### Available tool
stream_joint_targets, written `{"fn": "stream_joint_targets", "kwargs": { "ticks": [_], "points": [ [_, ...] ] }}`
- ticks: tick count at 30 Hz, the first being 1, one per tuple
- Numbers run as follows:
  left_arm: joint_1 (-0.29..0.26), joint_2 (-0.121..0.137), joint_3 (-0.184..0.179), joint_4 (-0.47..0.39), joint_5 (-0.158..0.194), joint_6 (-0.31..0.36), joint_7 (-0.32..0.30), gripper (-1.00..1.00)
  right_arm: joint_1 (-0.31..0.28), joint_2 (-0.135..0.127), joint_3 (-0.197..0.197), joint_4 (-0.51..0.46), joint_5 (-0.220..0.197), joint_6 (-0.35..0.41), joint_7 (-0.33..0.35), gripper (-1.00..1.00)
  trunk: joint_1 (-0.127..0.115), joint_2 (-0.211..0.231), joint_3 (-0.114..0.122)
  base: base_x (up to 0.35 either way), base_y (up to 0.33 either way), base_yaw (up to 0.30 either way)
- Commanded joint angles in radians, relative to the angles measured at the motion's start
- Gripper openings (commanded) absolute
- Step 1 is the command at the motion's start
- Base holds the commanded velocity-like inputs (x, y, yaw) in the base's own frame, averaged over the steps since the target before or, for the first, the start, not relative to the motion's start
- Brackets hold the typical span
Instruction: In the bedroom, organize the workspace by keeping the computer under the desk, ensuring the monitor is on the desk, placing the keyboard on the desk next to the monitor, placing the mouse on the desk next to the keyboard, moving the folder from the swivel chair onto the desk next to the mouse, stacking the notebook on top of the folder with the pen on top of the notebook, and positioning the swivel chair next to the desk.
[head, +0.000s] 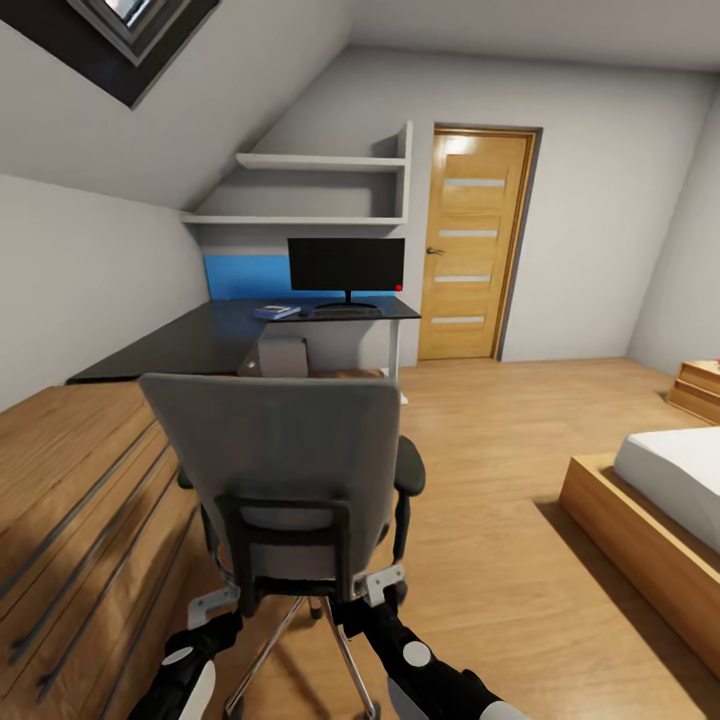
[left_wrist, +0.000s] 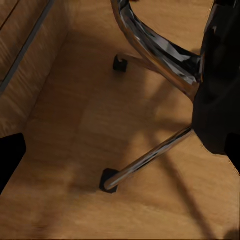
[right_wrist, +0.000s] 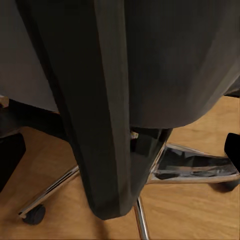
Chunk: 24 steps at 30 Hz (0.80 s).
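The grey swivel chair (head: 270, 450) stands right before me with its back to me and its chrome base (left_wrist: 150, 155) on the wood floor. My left gripper (head: 212, 603) and right gripper (head: 384, 585) are both open, low behind the chair. The chair's black back post (right_wrist: 105, 125) lies between the right fingers. Farther off, the black desk (head: 170, 350) carries the monitor (head: 346, 265), the keyboard (head: 347, 311) in front of it and the blue folder (head: 277, 312) to its left. The grey computer (head: 283, 357) sits under the desk. Mouse, notebook and pen are too small to make out.
A light-wood chest of drawers (head: 70, 500) runs close along my left. A bed on a wooden frame (head: 650, 510) is at the right, with open floor between it and the chair. The oak door (head: 475, 245) and wall shelves (head: 320, 165) are at the back.
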Motion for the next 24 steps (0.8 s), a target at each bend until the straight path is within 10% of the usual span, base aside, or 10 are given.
{"fn": "stream_joint_targets", "kwargs": {
  "ticks": [1,24],
  "points": [
    [0.0,-0.001,0.0,-0.003,0.011,0.003,0.001,1.0,-0.001,0.0,0.008,0.001,-0.007,-0.005,-0.007,1.0,0.0,0.0,-0.001,0.317,0.0,0.0],
    [0.0,-0.001,-0.001,-0.001,0.012,0.002,0.001,1.0,-0.001,0.0,0.009,0.001,-0.007,-0.005,-0.006,1.0,0.0,0.0,-0.001,0.318,-0.052,0.0]
  ]
}}
